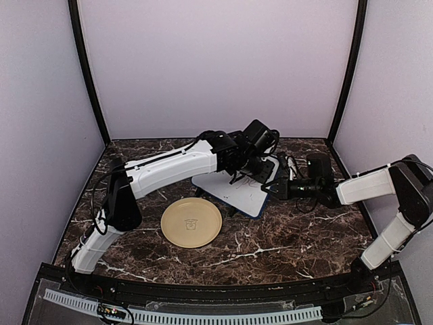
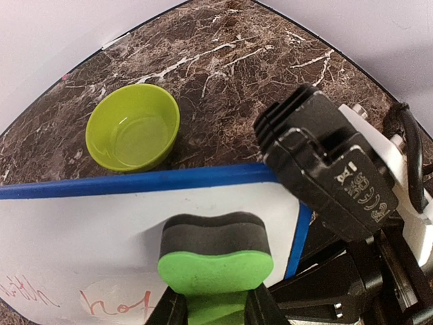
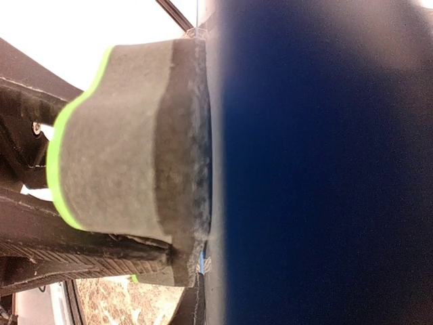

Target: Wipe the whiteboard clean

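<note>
The marble desk (image 1: 284, 244) carried the whiteboard (image 1: 245, 196) near its middle, just behind and right of the tan plate (image 1: 191, 222), with scrawled marks showing on it. A green bowl (image 2: 133, 128) sat beyond the board's blue frame. The right gripper (image 1: 279, 188) was clenched on the whiteboard's right edge. The left gripper (image 2: 216, 308) grasped the green eraser (image 2: 215, 261), its felt pressed against the board.

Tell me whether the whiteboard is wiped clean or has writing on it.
Not clean. Red writing shows on the whiteboard beside the green eraser, and the top view shows dark marks too.
</note>
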Controlling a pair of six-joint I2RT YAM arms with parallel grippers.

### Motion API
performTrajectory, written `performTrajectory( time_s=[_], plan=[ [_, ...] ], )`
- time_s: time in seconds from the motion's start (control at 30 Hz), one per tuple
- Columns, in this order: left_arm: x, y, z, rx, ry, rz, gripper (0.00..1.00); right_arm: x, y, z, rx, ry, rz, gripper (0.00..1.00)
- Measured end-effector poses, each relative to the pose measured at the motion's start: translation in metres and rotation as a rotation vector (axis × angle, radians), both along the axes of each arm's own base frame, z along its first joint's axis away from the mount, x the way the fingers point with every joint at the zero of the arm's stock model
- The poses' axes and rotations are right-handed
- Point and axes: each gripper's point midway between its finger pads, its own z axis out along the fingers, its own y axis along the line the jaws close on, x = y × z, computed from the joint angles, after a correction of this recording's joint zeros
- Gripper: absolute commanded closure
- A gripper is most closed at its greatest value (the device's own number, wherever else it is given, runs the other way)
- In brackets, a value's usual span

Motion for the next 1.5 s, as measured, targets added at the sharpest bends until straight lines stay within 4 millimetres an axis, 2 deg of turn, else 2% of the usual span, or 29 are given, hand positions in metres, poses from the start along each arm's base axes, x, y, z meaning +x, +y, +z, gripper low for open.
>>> performTrajectory(
  time_s=[0.3,0.63,1.27,1.5],
  plan=[
    [0.003,0.003,0.002,-0.01,0.009,0.008,1.0,0.001,0.002,0.001,-0.005,-0.002,-0.003,1.0],
    [0.017,0.013,0.011,-0.027,0.003,0.034,1.0,0.0,0.003,0.001,-0.009,-0.006,-0.004,1.0],
    [0.007,0.003,0.01,0.051,-0.069,-0.093,1.0,0.0,0.003,0.0,-0.011,-0.003,-0.004,1.0],
    [-0.012,-0.017,0.005,0.019,-0.063,-0.161,1.0,0.0,0.003,-0.001,-0.014,0.002,-0.007,1.0]
  ],
)
